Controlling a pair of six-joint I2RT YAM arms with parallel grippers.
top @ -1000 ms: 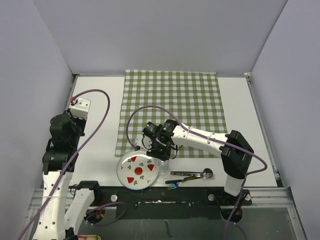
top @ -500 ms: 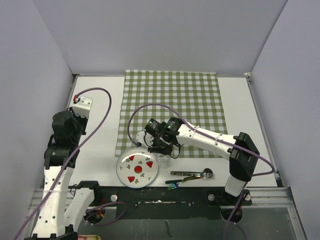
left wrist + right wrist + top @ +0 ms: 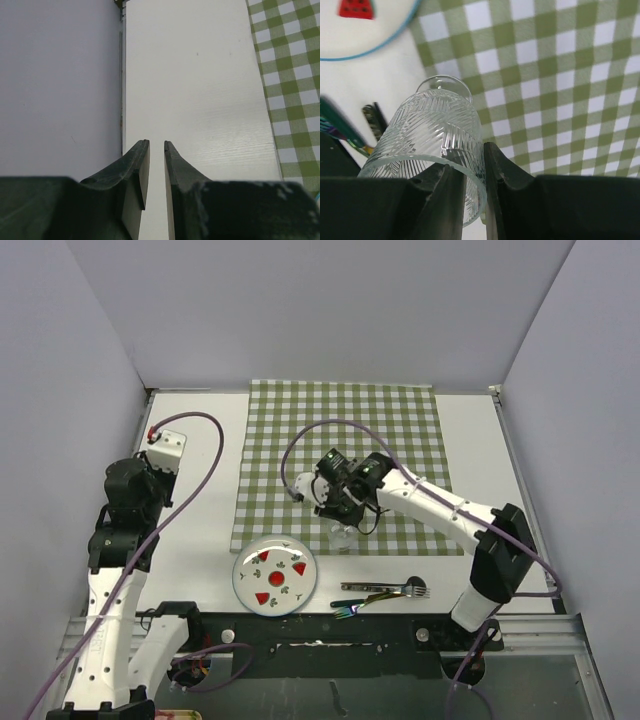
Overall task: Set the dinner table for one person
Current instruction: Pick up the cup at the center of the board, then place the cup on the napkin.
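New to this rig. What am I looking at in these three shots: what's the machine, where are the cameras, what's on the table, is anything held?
Two robot arms are bolted at the near edge of a white table. One picture looks down from above and behind them. The other two come from a camera on each wrist, so the dark prongs at the bottom are that arm's own fingers. On the table lie a green checked cloth, a plate with red wedge pictures, and a small pile of forks and other utensils. The right gripper pinches the rim of a ribbed clear glass at the cloth's near edge. The left gripper is nearly shut, holds nothing and points over bare table.
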